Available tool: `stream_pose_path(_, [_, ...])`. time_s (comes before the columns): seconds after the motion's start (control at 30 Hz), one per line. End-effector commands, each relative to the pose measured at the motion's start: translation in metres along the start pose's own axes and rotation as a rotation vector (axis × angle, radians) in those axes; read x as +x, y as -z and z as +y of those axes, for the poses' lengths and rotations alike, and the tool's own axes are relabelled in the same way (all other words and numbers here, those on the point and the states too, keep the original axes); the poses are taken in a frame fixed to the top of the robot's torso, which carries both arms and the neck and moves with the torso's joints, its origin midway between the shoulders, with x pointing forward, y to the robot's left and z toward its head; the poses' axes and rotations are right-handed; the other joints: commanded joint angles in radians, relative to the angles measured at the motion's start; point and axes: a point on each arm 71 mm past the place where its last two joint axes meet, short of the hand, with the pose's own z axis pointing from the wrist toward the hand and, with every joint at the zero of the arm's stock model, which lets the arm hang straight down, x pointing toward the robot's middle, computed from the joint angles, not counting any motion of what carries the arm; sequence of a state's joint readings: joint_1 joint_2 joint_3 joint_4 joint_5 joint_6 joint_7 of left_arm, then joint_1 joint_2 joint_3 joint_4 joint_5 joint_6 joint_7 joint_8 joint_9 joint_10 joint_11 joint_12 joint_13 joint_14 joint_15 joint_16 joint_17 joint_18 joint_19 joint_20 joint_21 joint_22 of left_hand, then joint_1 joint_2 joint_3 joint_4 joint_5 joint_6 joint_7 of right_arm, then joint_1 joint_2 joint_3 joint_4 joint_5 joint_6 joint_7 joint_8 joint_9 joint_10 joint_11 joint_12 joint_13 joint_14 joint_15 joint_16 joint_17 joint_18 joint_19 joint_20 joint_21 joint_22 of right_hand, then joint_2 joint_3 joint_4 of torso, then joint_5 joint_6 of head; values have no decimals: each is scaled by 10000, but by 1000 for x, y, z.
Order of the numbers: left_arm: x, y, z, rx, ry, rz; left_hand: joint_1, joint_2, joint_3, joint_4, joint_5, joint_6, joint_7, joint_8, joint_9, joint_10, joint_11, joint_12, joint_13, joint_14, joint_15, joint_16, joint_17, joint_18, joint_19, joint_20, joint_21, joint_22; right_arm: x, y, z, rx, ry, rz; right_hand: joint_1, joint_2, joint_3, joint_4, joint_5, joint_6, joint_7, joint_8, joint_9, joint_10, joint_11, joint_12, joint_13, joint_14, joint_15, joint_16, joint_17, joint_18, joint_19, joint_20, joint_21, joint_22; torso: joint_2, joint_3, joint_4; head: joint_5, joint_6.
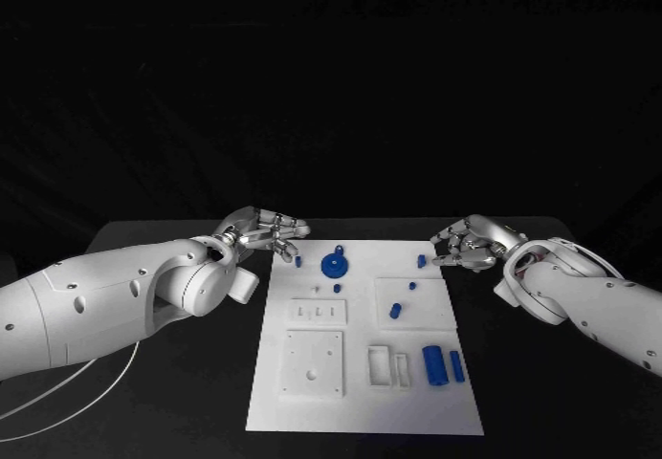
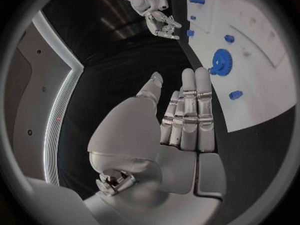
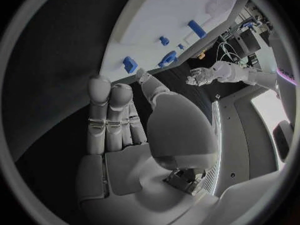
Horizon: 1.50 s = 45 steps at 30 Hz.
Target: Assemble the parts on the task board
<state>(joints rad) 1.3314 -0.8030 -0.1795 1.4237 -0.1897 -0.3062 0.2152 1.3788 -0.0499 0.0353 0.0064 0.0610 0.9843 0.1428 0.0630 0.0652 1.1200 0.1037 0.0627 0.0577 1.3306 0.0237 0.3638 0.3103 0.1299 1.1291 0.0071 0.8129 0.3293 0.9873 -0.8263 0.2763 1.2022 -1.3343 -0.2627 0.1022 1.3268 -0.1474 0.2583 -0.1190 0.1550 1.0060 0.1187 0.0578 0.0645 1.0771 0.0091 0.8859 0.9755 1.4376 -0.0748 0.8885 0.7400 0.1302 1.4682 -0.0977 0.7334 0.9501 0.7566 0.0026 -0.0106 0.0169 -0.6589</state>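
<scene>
The white task board (image 1: 365, 402) lies mid-table with blue parts on it. A blue gear (image 1: 336, 263) stands near its far edge, short blue pegs (image 1: 396, 310) are scattered around the far half, and two blue cylinders (image 1: 444, 364) lie side by side at the near right. My left hand (image 1: 269, 229) hovers off the board's far left corner, holding nothing. My right hand (image 1: 469, 244) hovers off the far right corner, also empty. In the left wrist view my left hand (image 2: 181, 120) has straight fingers beside the gear (image 2: 220, 61). The right wrist view has my right hand (image 3: 125, 120) with its fingers curled near the board (image 3: 162, 15).
White fixtures sit on the board: a square plate (image 1: 315, 361), a smaller slotted plate (image 1: 319, 311) and a bracket (image 1: 389, 368). A white cable (image 1: 83, 392) trails under my left arm. Black table surrounds the board on both sides.
</scene>
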Motion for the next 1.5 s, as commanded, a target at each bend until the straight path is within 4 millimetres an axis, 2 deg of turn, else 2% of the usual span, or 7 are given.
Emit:
stream_pose_path(0.03, [2,-1,-2,196,16,170,49,20,4,-25,13,-9,22,-1,2,-48,-5,-39,13,-22,-17,-40,-12,115,-52,-22,-45,-9,5,-1,-2,-271,-321,186,64,-25,-39,-29,70,-160,20,42,-15,-63,36,-25,-18,-3,62,-53,17,-45,380,72,-63,25,29,47,18,0,-16])
stream_pose_path(0.1, [2,-1,-2,196,15,173,47,19,11,-29,8,-18,27,-2,1,-63,-3,-40,12,-1,-21,-37,-15,116,-29,-26,-56,-18,9,-1,-4,-223,-387,228,52,-36,-68,-24,77,-212,25,38,-17,-66,41,-24,-20,-5,65,-54,19,-39,381,77,-72,37,41,67,18,8,-10])
stream_pose_path(0.47, [4,-2,-2,193,19,220,47,19,11,-29,8,-18,27,-2,1,-63,-3,-40,12,-1,-21,-37,-15,116,-29,-26,-56,-18,24,-5,-9,-56,-578,434,41,45,-126,-26,88,-233,32,44,-14,-83,45,-6,-22,-9,72,-51,39,-16,390,89,-115,123,23,27,32,60,-82])
stream_pose_path(0.93, [5,-3,-2,173,20,254,47,19,11,-29,8,-18,27,-2,1,-63,-3,-40,12,-1,-21,-37,-15,116,-29,-26,-56,-18,34,-9,-9,-9,-692,592,-144,281,-91,-20,147,60,-6,44,-11,40,12,196,121,15,51,-19,85,-25,425,77,-46,331,13,25,27,125,-95])
stream_pose_path(1.13, [6,-3,-2,165,23,274,56,25,23,-36,12,-25,35,-1,2,-83,2,-40,12,-1,-22,-31,-11,114,-10,-29,-71,-27,37,-10,-7,3,-698,713,-308,378,182,-71,31,383,-63,42,-10,913,-14,1792,1650,-15,41,102,294,-118,437,60,368,772,12,35,18,127,-93])
stream_pose_path(1.2, [6,-3,-2,162,21,272,56,25,23,-36,12,-25,35,-1,2,-83,2,-40,12,-1,-22,-31,-11,114,-10,-29,-71,-27,37,-11,-7,-3,-698,751,-272,433,304,-131,-235,441,-73,41,-10,929,-19,1801,1718,-23,41,97,330,-120,428,60,366,817,15,30,19,150,-101])
stream_pose_path(1.5, [6,-3,-2,146,13,264,56,25,23,-36,12,-25,35,-1,2,-83,2,-40,12,-1,-22,-31,-11,114,-10,-29,-71,-27,39,-12,-5,-7,-689,798,-351,595,484,-226,-447,774,-154,45,5,962,-68,1739,1813,-9,18,62,400,-144,434,40,335,928,16,27,20,171,-129])
